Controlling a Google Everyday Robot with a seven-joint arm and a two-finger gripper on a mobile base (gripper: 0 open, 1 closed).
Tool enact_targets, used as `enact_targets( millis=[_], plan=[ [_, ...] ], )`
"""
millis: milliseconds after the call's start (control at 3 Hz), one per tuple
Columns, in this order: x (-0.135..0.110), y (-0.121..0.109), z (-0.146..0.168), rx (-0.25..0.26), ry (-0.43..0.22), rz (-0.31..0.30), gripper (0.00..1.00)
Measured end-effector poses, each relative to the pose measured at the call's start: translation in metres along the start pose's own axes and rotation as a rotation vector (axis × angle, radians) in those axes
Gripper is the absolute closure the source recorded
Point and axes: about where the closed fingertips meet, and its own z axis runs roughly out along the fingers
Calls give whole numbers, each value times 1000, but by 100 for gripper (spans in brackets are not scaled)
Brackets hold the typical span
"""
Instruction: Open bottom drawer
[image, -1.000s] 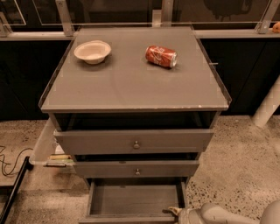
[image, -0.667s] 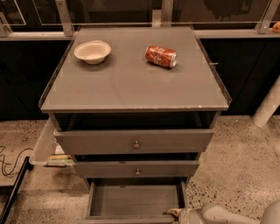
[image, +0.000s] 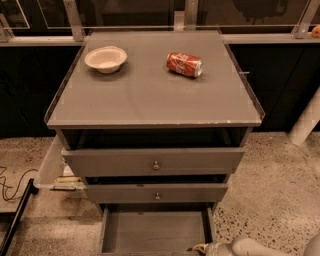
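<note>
The grey cabinet has three drawers. The bottom drawer is pulled far out toward me, and its plain grey interior shows; its front and knob are cut off by the lower edge of the view. My gripper is at the bottom edge, right at the drawer's front right corner, with the pale arm running off to the right. The middle drawer and the top drawer are each pulled out a little, with round metal knobs showing.
A white bowl and a red soda can on its side lie on the cabinet top. A clear bin with items stands left of the cabinet. A black cable lies on the speckled floor at left.
</note>
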Motion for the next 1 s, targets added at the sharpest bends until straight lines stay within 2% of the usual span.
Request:
enact_targets(
  millis=[333, 1000],
  plan=[
    [2, 12, -3, -1, -1, 16, 81],
    [1, 13, -5, -1, -1, 16, 34]
  ],
)
